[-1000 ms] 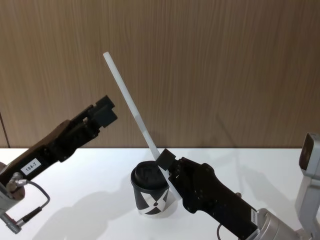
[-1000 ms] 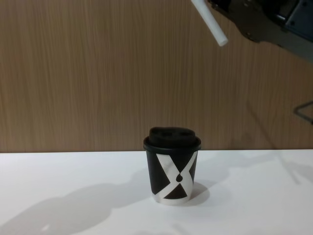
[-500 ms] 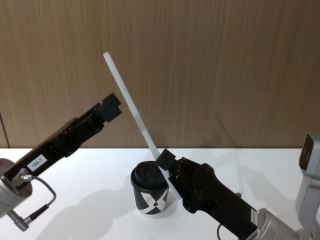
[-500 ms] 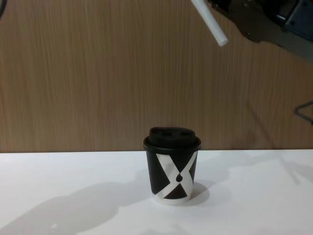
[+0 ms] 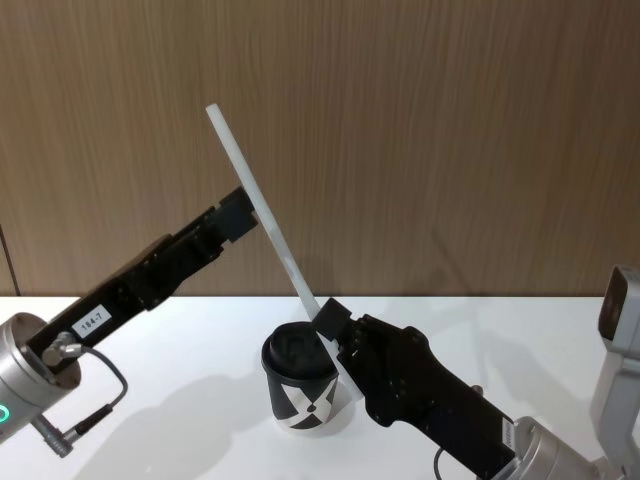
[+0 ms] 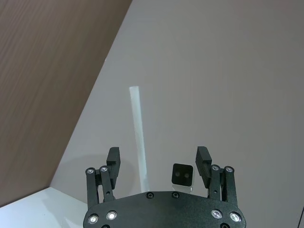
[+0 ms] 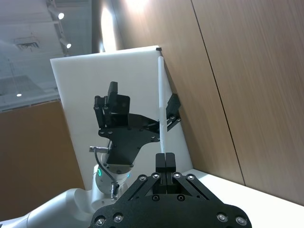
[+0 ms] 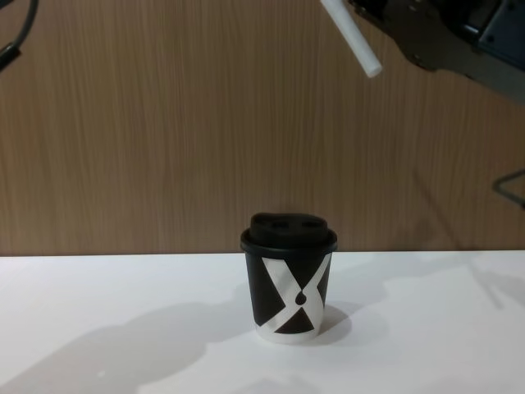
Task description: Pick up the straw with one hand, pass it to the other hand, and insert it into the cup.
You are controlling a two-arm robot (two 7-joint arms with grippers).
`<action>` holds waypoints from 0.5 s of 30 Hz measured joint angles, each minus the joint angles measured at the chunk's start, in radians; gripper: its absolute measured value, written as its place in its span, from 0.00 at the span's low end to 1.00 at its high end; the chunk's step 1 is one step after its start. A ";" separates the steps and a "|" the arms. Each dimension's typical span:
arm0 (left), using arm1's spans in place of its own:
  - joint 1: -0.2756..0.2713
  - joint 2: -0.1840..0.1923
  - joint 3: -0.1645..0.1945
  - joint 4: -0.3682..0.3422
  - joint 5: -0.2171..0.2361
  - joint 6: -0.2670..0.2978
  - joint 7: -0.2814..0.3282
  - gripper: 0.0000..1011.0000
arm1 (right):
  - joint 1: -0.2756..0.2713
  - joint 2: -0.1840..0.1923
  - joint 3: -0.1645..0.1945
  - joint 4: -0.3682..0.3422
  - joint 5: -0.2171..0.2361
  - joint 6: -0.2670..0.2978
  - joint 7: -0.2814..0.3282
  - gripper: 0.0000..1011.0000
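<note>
Reaching further inward than a second ago, the left gripper (image 5: pixel 240 212) now has its tip level with the middle of the straw (image 5: pixel 240 160), while the right gripper (image 5: pixel 330 320), the straw and the cup (image 5: pixel 297 392) have kept their places.

From the head, the straw leans up and to the left, and its lower part is clamped in the right gripper just above the cup's domed lid. The cup stands upright on the white table (image 5: pixel 180 340), touching nothing.

At the left wrist, the left gripper's (image 6: pixel 158 160) two fingers (image 6: pixel 113 159) are spread wide. The straw (image 6: pixel 138 133) runs between them, nearer one finger and clear of both.

At the right wrist, the right gripper's (image 7: pixel 165 160) fingers are pressed together on the straw (image 7: pixel 162 104), which rises straight out of them. Farther off, the left gripper (image 7: pixel 142 102) faces this way with its fingers apart, and the straw passes between them, close to one.

From the chest, the cup (image 8: pixel 288 283) sits near the middle of the table (image 8: pixel 123 295), lid on. The straw's free lower end (image 8: pixel 351 37) pokes down from the right gripper at the upper right, well above the cup and to its right.
</note>
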 joint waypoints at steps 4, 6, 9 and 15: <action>-0.009 -0.002 0.007 0.010 -0.003 0.000 0.004 0.99 | 0.000 0.000 0.000 0.000 0.000 0.000 0.000 0.01; -0.014 -0.004 0.011 0.017 -0.004 0.000 0.006 0.99 | 0.000 0.000 0.000 0.000 0.000 0.000 0.000 0.01; -0.024 -0.007 0.016 0.028 -0.006 0.000 0.008 0.99 | 0.000 0.000 0.000 0.000 0.000 0.000 0.000 0.01; -0.041 -0.012 0.027 0.047 -0.011 0.000 0.009 0.99 | 0.000 0.000 0.000 0.000 0.000 0.000 0.000 0.01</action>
